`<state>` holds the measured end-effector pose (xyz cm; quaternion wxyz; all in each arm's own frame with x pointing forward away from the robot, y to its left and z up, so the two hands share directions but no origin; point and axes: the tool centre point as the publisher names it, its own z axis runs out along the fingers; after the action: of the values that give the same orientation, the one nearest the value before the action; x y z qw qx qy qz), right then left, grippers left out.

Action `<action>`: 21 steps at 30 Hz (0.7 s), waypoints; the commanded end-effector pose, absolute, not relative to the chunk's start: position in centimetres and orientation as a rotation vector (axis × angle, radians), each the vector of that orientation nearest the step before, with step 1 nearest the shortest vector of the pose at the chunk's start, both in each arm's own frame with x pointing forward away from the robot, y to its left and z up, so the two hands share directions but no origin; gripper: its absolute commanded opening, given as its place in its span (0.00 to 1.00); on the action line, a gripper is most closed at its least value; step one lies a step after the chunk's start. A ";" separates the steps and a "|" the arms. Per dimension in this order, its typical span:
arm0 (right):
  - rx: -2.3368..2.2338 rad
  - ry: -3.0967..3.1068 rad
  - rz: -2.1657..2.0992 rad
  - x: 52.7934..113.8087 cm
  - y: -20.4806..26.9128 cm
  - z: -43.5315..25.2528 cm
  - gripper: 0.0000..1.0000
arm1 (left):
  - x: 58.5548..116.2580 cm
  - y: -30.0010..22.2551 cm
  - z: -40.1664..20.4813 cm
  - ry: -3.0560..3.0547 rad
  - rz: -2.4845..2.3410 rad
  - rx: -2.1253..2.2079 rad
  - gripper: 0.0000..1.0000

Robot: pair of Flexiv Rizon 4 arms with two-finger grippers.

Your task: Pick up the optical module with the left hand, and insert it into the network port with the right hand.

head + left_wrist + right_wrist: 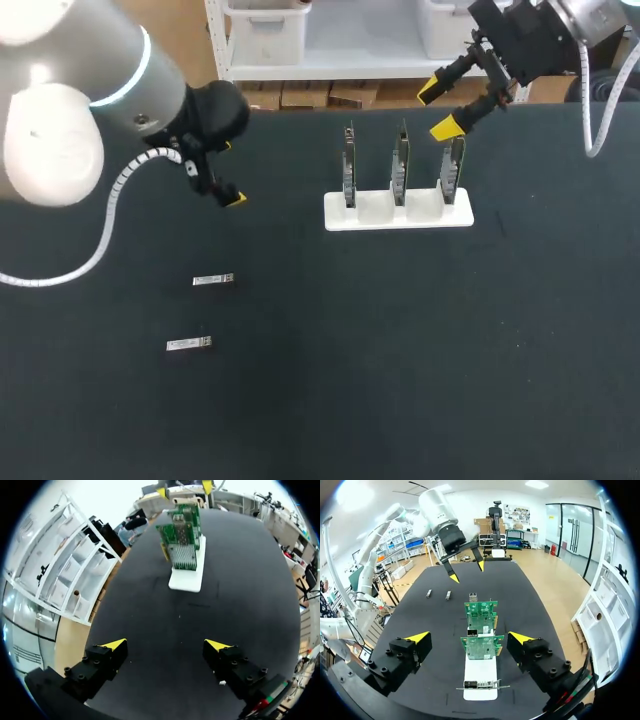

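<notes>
Two small silver optical modules (213, 280) (189, 344) lie flat on the black table, left of centre. In the right wrist view they show as module (428, 593) and module (448, 595). My left gripper (222, 175) hangs open above the table, a little beyond the modules, holding nothing; its yellow tips stand wide apart (165, 645). Three upright green network cards (400, 165) stand in a white holder (398, 212). My right gripper (437, 110) is open and empty, above and just behind the rightmost card, with the cards ahead between its fingers (469, 638).
The white holder (481, 672) and its cards (181, 540) are the only tall obstacle on the table. The table's back edge runs just behind the holder. My left gripper (467, 572) shows beyond the cards in the right wrist view.
</notes>
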<state>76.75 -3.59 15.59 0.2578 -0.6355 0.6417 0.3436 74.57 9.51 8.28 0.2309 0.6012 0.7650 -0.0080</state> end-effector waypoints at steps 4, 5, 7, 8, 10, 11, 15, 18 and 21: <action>-1.721 1.739 0.930 76.6 -3.6 15.6 1.00 | 75.2 9.1 8.4 2.098 -0.040 1.680 1.00; -1.721 1.739 0.930 76.6 -3.6 15.6 1.00 | 75.2 9.1 8.4 2.098 -0.040 1.680 1.00; -1.721 1.739 0.930 76.6 -3.6 15.6 1.00 | 75.2 9.1 8.4 2.098 -0.040 1.680 1.00; -1.721 1.739 0.930 76.6 -3.6 15.6 1.00 | 75.2 9.1 8.4 2.098 -0.040 1.680 1.00; -1.721 1.739 0.930 76.6 -3.6 15.6 1.00 | 75.2 9.1 8.4 2.098 -0.040 1.680 1.00; -1.721 1.739 0.930 76.6 -3.6 15.6 1.00 | 75.2 9.1 8.4 2.098 -0.040 1.680 1.00; -1.721 1.739 0.930 76.6 -3.6 15.6 1.00 | 75.1 8.3 8.0 2.116 -0.069 1.720 1.00; -1.721 1.739 0.930 76.6 -3.6 15.6 1.00 | 74.2 8.9 7.3 2.129 -0.027 1.731 1.00; -1.721 1.739 0.930 76.6 -3.6 15.6 1.00 | 73.8 10.7 6.3 2.166 -0.047 1.725 1.00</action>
<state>76.74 -3.57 15.60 0.2578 -0.6355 0.6416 0.3435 73.75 9.70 6.65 0.1847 0.6127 0.7683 -0.0142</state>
